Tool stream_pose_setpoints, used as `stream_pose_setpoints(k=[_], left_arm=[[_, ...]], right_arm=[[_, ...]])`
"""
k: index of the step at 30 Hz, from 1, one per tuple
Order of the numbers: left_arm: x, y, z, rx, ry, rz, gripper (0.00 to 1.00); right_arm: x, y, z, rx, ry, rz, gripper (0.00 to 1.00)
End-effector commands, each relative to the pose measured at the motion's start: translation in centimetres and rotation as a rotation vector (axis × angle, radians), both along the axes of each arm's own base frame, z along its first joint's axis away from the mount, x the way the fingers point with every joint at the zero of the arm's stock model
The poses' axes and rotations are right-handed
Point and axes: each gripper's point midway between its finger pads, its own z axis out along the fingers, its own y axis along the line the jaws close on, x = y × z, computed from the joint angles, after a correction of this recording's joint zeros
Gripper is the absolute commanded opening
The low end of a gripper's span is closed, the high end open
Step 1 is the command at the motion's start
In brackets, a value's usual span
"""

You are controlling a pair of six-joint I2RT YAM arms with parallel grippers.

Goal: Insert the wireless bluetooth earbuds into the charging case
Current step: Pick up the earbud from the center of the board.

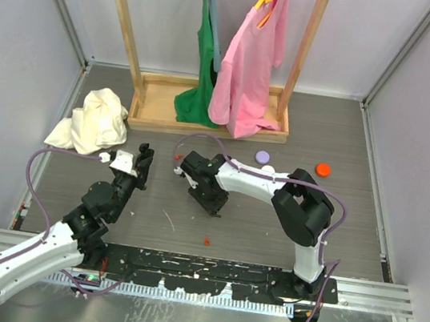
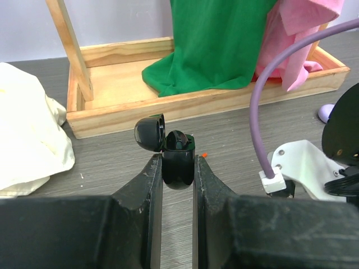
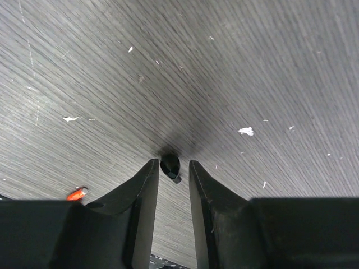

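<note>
My left claw [image 2: 178,162] is clamped on the charging case [image 2: 179,147], lid tipped open, steadying it for loading. My right claw [image 3: 174,163] straddles the earbud [image 3: 170,166] on the bench [image 3: 252,67], its jaws narrowly apart and not yet pinching.

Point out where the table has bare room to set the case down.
Widest bare patch: the table right of the right arm, from the orange cap to the front rail. A smaller one lies between the two arms, with a red scrap. Crowded: around the cream cloth, the left claw holding the case, and the rack.
</note>
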Motion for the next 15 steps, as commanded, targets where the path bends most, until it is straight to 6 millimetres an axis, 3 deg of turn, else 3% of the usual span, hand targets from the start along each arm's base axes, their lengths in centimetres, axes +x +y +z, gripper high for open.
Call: stream_pose_setpoints(k=[1,15], left_arm=[[0.0,0.2,1.8,-0.039,-0.046,0.003,0.00],[-0.6,-0.8,2.5,-0.044,-0.076,-0.065,0.00]], right_arm=[[-0.4,0.6,0.4,0.003,0.027,0.033,0.33],[-0.4,0.6,-0.8,-0.024,0.048,0.049,0.33]])
